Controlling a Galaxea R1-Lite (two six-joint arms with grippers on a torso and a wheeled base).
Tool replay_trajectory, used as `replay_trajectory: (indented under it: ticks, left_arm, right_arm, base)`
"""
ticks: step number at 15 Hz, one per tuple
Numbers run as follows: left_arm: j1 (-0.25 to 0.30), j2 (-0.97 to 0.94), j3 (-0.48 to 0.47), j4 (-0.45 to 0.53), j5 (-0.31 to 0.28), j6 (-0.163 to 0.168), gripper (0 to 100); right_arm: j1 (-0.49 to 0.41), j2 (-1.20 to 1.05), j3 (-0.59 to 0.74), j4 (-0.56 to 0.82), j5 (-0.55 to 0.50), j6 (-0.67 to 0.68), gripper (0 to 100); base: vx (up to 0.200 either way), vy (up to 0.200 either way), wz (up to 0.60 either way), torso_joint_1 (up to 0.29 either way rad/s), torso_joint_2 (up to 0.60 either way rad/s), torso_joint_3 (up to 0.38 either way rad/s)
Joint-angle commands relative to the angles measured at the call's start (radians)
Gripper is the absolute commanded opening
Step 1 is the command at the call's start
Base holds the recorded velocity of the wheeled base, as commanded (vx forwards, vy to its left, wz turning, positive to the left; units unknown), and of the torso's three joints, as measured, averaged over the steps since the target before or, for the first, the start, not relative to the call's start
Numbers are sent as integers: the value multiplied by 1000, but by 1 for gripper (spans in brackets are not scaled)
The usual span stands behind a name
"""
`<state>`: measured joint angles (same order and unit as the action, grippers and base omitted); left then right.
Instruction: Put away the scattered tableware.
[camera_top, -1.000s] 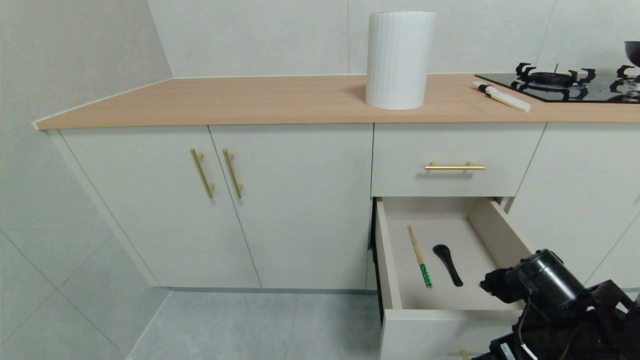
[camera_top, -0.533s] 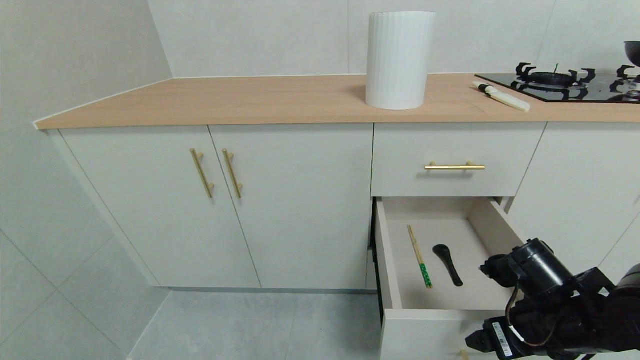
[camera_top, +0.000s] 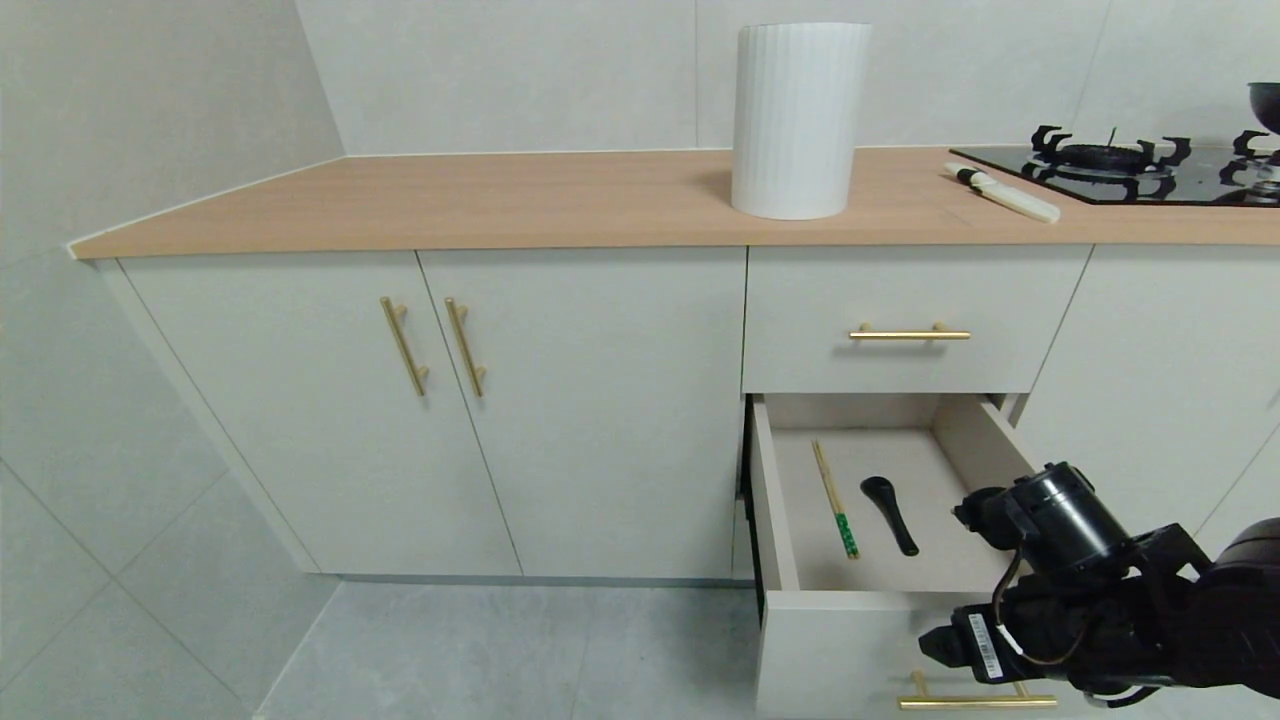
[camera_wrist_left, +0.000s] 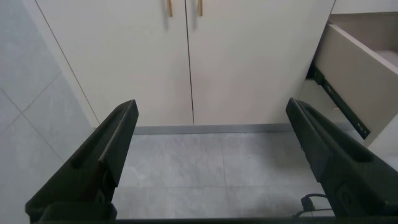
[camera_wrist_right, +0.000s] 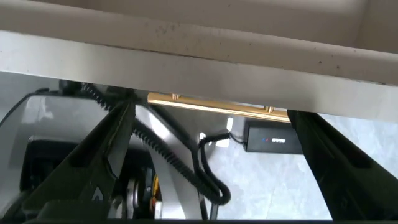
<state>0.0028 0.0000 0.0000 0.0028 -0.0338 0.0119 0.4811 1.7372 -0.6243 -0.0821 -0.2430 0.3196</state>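
Observation:
The lower drawer (camera_top: 772, 500) stands partly open. A pair of chopsticks with green ends (camera_top: 835, 500) and a black spoon (camera_top: 888, 515) lie side by side on its floor. My right arm (camera_top: 1080, 600) is low against the drawer's front panel, just above its gold handle (camera_top: 975, 700). In the right wrist view my right gripper (camera_wrist_right: 210, 113) is open, its fingers spread wide before the panel and the gold handle (camera_wrist_right: 217, 106). My left gripper (camera_wrist_left: 210, 112) is open and holds nothing, low over the floor in front of the cabinet doors, with the drawer's side (camera_wrist_left: 367, 50) beside it.
On the wooden counter stand a tall white ribbed cylinder (camera_top: 797, 120), a white-handled knife (camera_top: 1002, 192) and a black gas hob (camera_top: 1130, 165). The upper drawer (camera_top: 908, 335) and the two cabinet doors (camera_top: 435, 345) are closed. Grey tiled floor lies to the left.
The drawer has slid partway inward, and its front handle has come into view. My right arm has moved forward and left with the drawer front.

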Motion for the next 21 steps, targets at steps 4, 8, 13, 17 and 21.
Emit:
replay_trajectory:
  ticks: [4, 8, 13, 17, 21]
  left_arm:
    - [0, 2, 0, -1, 0, 0, 100]
    - [0, 2, 0, -1, 0, 0, 100]
    - [0, 2, 0, -1, 0, 0, 100]
    - [0, 2, 0, 0, 0, 0, 100]
    - [0, 2, 0, 0, 0, 0, 100]
  right_arm:
    - [-2, 42, -2, -67, -16, 1, 100]
    - [-12, 68, -3, -163, -16, -1, 100]
    - [-41, 136, -31, -278, -18, -10, 100]
    - [-88, 196, -75, -352, -16, -24, 100]
    - [-136, 258, -111, -467, -15, -85, 100]
  base:
    - [0, 0, 0, 0, 0, 0]
    - [0, 0, 0, 0, 0, 0]
    - [0, 0, 0, 0, 0, 0]
    - [0, 0, 0, 0, 0, 0]
    - [0, 0, 0, 0, 0, 0]
